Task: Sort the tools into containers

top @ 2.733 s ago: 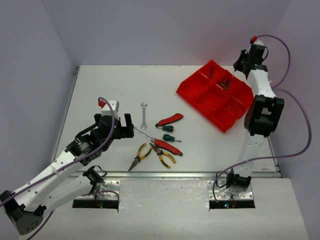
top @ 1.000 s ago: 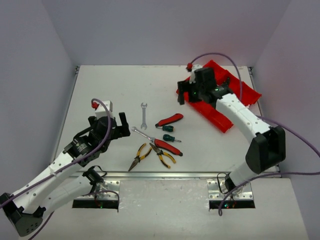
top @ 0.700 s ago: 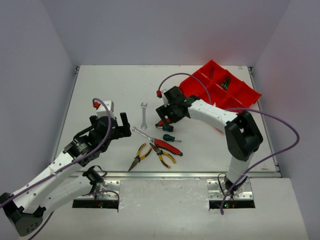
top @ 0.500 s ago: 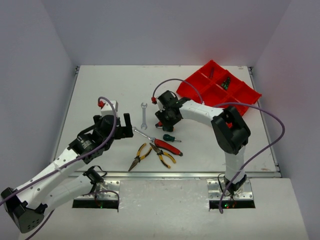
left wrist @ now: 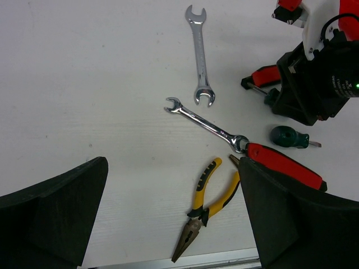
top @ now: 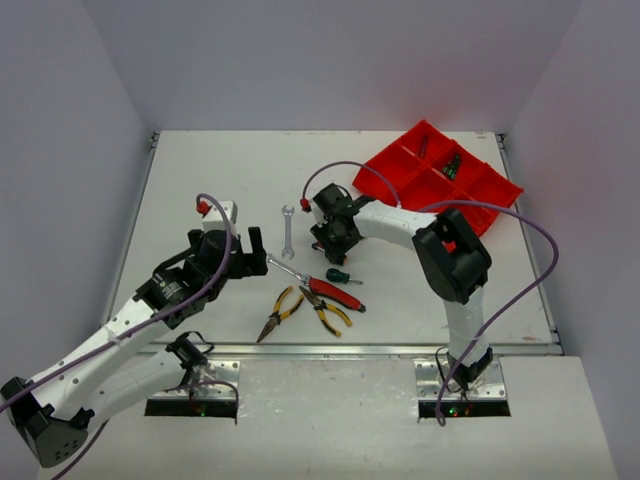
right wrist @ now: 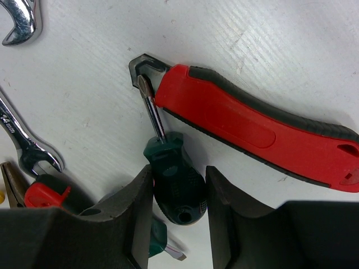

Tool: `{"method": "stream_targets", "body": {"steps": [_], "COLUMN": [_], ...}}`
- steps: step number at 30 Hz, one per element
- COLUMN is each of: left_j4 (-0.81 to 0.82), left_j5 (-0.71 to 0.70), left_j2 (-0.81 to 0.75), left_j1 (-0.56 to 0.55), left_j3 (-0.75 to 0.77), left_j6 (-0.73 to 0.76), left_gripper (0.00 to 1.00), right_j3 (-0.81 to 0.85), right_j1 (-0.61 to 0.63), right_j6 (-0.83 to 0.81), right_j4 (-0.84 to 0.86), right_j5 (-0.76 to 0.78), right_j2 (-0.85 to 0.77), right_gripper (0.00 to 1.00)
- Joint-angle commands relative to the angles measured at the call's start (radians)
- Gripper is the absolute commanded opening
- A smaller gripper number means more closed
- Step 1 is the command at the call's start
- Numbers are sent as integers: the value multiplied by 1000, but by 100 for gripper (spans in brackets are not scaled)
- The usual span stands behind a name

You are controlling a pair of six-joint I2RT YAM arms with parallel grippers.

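Green short plastic-handled screwdriver (right wrist: 171, 168) lay flat between the right gripper's (right wrist: 178, 188) pads, both seemingly touching its handle. Its shaft pointed straight ahead toward the red-handled utility knife (right wrist: 252, 134). Only the wrist view showed this; overhead, the gripper hid it. Left gripper (left wrist: 174, 216) gaped empty, farther off.

The top camera looks down from above and behind over the whole tabletop (top: 200, 180). The left wrist camera looks ahead past the left hand (left wrist: 172, 162) from well back. The right wrist camera sits close over the right hand (right wrist: 178, 174) and the green-handled screwdriver (right wrist: 176, 196) between its fingers. Both wrist views share the combination wrench (left wrist: 207, 126).
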Motion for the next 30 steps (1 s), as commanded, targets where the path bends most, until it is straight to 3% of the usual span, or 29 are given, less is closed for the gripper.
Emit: {"method": "stream_targets", "body": {"steps": [1,6,11,16,23,30], "left_j4": [42,42,42,42,55,74], "left_j5": [16,13,11,8,37,71], "left_j2": [-11,-23,-50,-89,-140,-191], "left_j1": [11,10,10,10,10,9], "left_j3": [22,22,20,17,14,3], "left_j6": [17,17,15,14,24,38], "left_gripper": [100,100,100,100,100,100], "right_j3": [28,75,111,150,246,402], "right_j1": [8,0,-120,-460,-816,-844], "right_j6": [-14,-13,32,157,363,361], "right_j4": [25,-26,-88,-126,-44,-26], "right_j5": [-15,-8,-17,31,229,401], "right_j2": [-63,-164,-278,-333,-227,-63], "right_gripper": [14,2,0,0,0,0]}}
